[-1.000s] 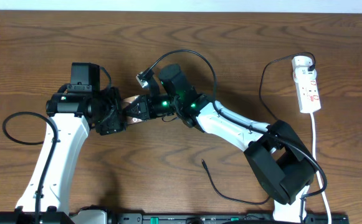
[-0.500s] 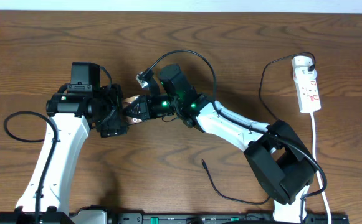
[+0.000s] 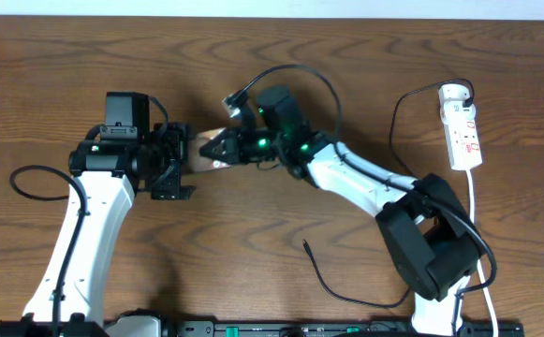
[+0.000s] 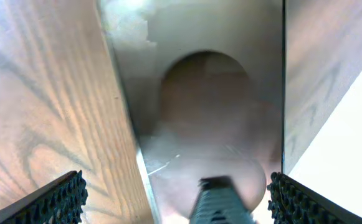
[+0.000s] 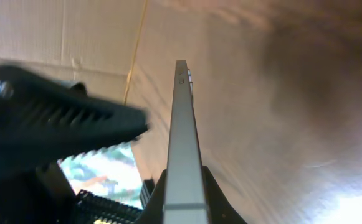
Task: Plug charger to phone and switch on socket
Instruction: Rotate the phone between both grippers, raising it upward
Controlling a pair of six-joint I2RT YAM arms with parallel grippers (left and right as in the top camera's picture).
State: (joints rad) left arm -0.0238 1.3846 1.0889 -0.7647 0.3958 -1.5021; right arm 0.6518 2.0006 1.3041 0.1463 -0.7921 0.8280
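At the table's middle, my right gripper (image 3: pixel 225 148) pinches the phone (image 3: pixel 203 151), while my left gripper (image 3: pixel 180 157) stands spread wide just beside it, clasping nothing. Only the overhead view shows the charger (image 3: pixel 307 247) tip lying loose on the wood and the socket (image 3: pixel 462 126) far right. My right wrist camera catches the phone's thin edge between my fingers (image 5: pixel 215 199). My left wrist camera catches its broad, blurred face.

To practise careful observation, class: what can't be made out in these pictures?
- Phone port: overhead, covered by left pincer and right pincer; right wrist shows only its edge.
- Socket switches: overhead, too small.
- Charger tip: overhead, too small.
- Phone lettering: left wrist, blurred.
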